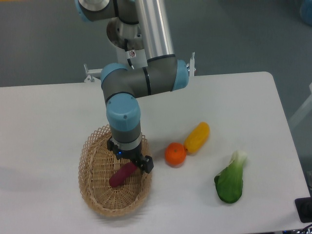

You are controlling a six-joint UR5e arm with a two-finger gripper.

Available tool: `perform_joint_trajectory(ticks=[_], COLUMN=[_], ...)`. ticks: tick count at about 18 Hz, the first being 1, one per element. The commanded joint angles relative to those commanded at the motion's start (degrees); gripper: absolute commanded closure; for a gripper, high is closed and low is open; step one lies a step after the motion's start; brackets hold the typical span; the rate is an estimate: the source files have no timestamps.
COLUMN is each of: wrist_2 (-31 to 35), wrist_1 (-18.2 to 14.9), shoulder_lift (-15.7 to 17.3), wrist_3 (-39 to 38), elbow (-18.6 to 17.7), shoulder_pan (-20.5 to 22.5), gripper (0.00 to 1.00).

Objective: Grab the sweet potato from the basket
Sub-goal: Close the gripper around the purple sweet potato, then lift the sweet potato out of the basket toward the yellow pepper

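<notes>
The sweet potato (122, 176) is a small magenta-purple tuber lying slantwise inside the tan wicker basket (95, 183) at the front left of the table. My gripper (131, 162) points down into the basket, right at the sweet potato's upper right end. A dark finger (146, 164) shows on the right side of that end; the other finger shows at the wrist's left side. The tuber still rests on the basket floor. I cannot tell whether the fingers are closed on it.
A round orange (175, 154) sits just right of the basket. A yellow-orange oblong fruit (197, 137) lies behind it. A green bok choy (230, 180) lies at the front right. The arm's elbow (141, 80) hangs over the table's back.
</notes>
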Motion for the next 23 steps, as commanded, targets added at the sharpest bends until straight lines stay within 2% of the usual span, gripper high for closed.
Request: perform_joint_trajectory(ticks=[7, 8, 10, 12, 15, 18, 20, 23], wrist_2=[0.09, 0.17, 0.18, 0.26, 0.35, 0.44, 0.35, -0.09], wrist_1=[4.22, 4.23, 4.14, 4.23, 4.23, 4.14, 4.14, 3.96], shoulder_lift=[-1.67, -1.67, -1.67, -1.94, -1.67, -1.32, -0.88, 2.01], wrist_3=[-1.93, -1.94, -1.85, -1.76, -1.85, -1.85, -1.76, -1.15], elbow=[-0.62, -0.62, -0.62, -0.62, -0.44, 0.26, 0.87, 1.93], shoulder_pan=[-0.97, -0.97, -0.97, -0.97, -0.97, -0.88, -0.79, 0.25], gripper=[0.00, 0.07, 0.35, 0.43, 0.63, 0.73, 0.74, 0.76])
